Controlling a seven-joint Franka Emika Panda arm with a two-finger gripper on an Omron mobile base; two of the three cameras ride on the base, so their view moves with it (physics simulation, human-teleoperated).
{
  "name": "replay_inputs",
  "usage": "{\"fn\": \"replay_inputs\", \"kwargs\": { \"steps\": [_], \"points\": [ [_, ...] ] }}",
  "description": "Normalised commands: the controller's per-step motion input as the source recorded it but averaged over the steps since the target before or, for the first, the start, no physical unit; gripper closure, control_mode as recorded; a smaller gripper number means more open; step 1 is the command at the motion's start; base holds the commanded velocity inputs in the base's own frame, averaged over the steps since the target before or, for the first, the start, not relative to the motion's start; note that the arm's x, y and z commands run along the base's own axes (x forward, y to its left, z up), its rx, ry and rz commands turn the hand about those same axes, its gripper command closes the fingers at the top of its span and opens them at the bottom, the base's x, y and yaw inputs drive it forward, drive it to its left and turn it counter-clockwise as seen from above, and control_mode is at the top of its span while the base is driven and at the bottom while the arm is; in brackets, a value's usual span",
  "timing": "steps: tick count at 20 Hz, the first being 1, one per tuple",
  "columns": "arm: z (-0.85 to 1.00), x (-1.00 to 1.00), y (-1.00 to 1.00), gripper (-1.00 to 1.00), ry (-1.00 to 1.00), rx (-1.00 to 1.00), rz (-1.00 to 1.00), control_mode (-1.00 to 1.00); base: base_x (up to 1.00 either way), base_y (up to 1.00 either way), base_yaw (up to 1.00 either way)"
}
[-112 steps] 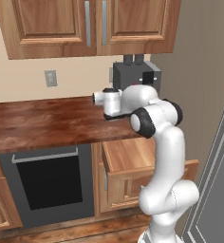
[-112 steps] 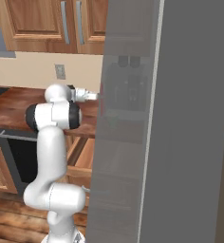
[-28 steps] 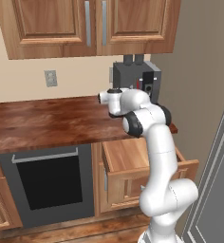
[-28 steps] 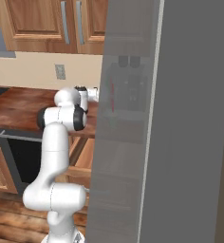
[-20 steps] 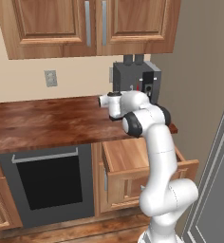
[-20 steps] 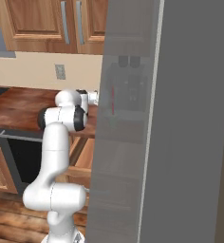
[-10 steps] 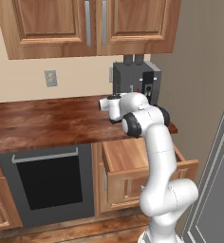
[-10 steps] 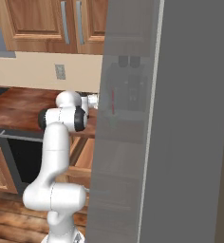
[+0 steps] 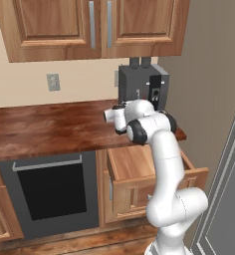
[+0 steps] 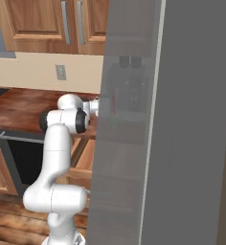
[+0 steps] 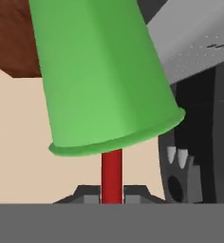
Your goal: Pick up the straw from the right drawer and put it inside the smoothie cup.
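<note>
In your hand view the thin straight red straw (image 11: 112,175) stands right between the two small dark finger tips of the two-finger gripper (image 11: 112,194); the fingers (image 11: 88,194) press in on it from either side, so you have them pinched on the straw; its near end sits in the grip and its far end goes up under the rim of the bright green tapered smoothie cup (image 11: 102,76), where it disappears from sight; the view is rolled, so the cup appears mouth-down with its wide rim towards the fingers; whether the straw's tip is inside the cup mouth or just behind the rim, you cannot tell from this angle.

Beside the cup in that same view you see the dark grey coffee machine (image 11: 199,118), with its grey sloped top and dark front; the reddish-brown wooden counter (image 11: 12,42) shows at the upper corner.

From the left base view your white arm (image 9: 162,149) reaches up over the counter (image 9: 45,127), with the hand turned towards the coffee machine (image 9: 142,89) against the wall; the light-brown wooden right drawer (image 9: 154,174) stands pulled open below the counter edge, just beside the black-fronted oven (image 9: 50,191).

In the right base view a tall grey panel (image 10: 167,124) stands in front of the hand; you see the arm (image 10: 62,143) rising beside the open drawer (image 10: 81,160).
</note>
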Motion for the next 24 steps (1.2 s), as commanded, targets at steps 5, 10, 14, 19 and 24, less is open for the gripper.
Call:
{"fn": "replay_inputs", "kwargs": {
  "steps": [5, 10, 14, 19, 24],
  "points": [
    [-0.23, 0.00, 0.00, -1.00, -0.09, -0.02, 0.00, -1.00, 0.00, 0.00, 0.00],
    [-0.02, -0.21, 0.00, -1.00, -0.14, 0.00, 0.00, -1.00, 0.00, 0.00, 0.00],
    [0.01, -0.53, 0.00, -1.00, -0.18, 0.00, 0.00, -1.00, 0.00, 0.00, 0.00],
    [0.17, -0.51, 0.00, -1.00, -0.13, -0.02, 0.00, -1.00, 0.00, 0.00, 0.00],
    [0.32, -0.34, 0.04, -1.00, -0.11, -0.02, 0.00, -1.00, 0.00, 0.00, 0.00]
  ]
}}
